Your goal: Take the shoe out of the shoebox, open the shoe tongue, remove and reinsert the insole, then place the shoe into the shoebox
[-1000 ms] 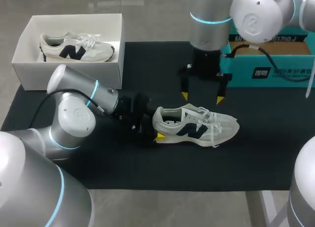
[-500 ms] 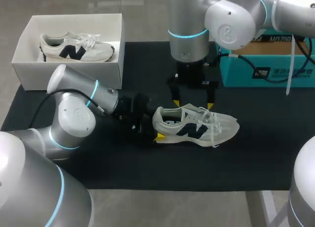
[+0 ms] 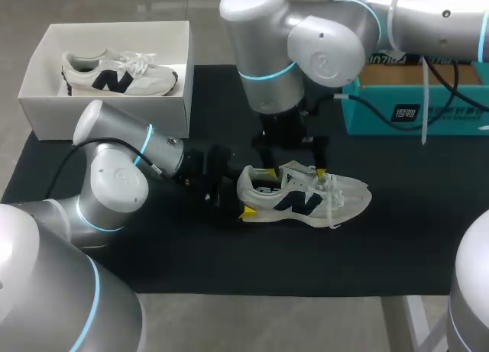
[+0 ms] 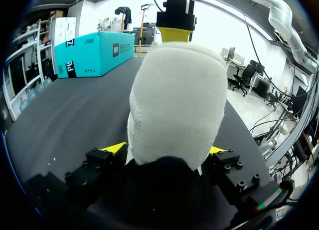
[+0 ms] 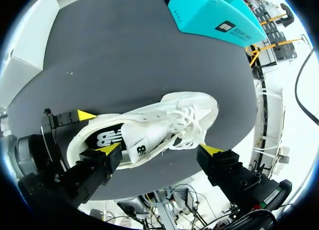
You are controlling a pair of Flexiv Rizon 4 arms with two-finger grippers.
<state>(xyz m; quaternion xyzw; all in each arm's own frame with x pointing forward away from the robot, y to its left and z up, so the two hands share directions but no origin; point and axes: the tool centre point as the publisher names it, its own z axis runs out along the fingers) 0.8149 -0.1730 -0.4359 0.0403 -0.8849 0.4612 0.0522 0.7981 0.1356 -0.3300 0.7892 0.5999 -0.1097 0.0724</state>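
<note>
Shoe (image 3: 306,193) stayed put while the right gripper (image 3: 296,171) had swung in above it, fingers spread astride its tongue; the left gripper (image 4: 164,149) pinched its heel.

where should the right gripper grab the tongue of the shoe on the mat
Grip the tongue by its free top edge, coming down from above. The shoe sits sole down, heel clamped by the left gripper, so the tongue stands up at the opening, under the open right gripper.

Black mat (image 3: 229,268), grey floor (image 3: 252,321)
</note>
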